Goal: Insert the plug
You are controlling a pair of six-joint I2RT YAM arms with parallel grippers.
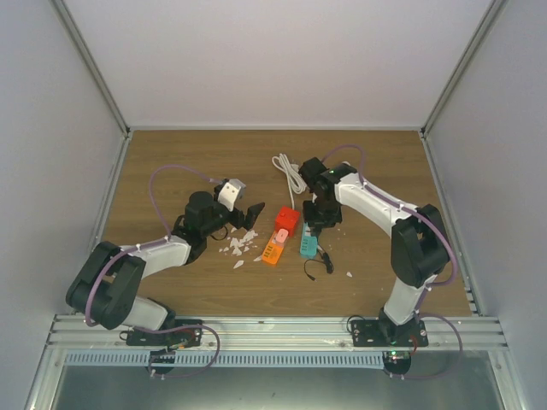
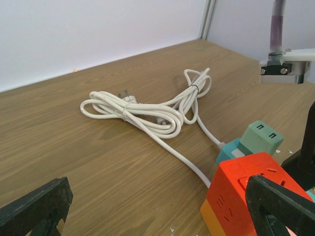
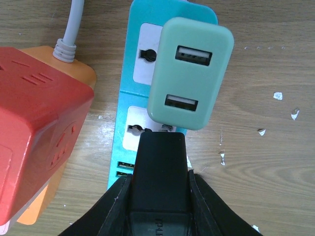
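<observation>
My right gripper [image 3: 160, 186] is shut on a black plug [image 3: 160, 157], its front end at the second socket of the teal power strip [image 3: 127, 73]. I cannot tell how deep its prongs sit. A mint green USB charger [image 3: 192, 73] is plugged into the strip's first socket, just beyond the black plug. In the top view the right gripper [image 1: 314, 227] stands over the strip [image 1: 308, 248]. My left gripper [image 1: 253, 213] is open and empty, left of the red socket cube [image 1: 287, 220]. In the left wrist view the left gripper [image 2: 157, 211] is spread wide before the cube [image 2: 241, 191].
The red cube [image 3: 39, 128] sits on an orange block [image 3: 78, 69] right beside the strip. A coiled white cable [image 1: 289, 173] lies behind them and also shows in the left wrist view [image 2: 147, 108]. White crumbs [image 1: 239, 246] and a thin black cord [image 1: 320, 266] lie nearby.
</observation>
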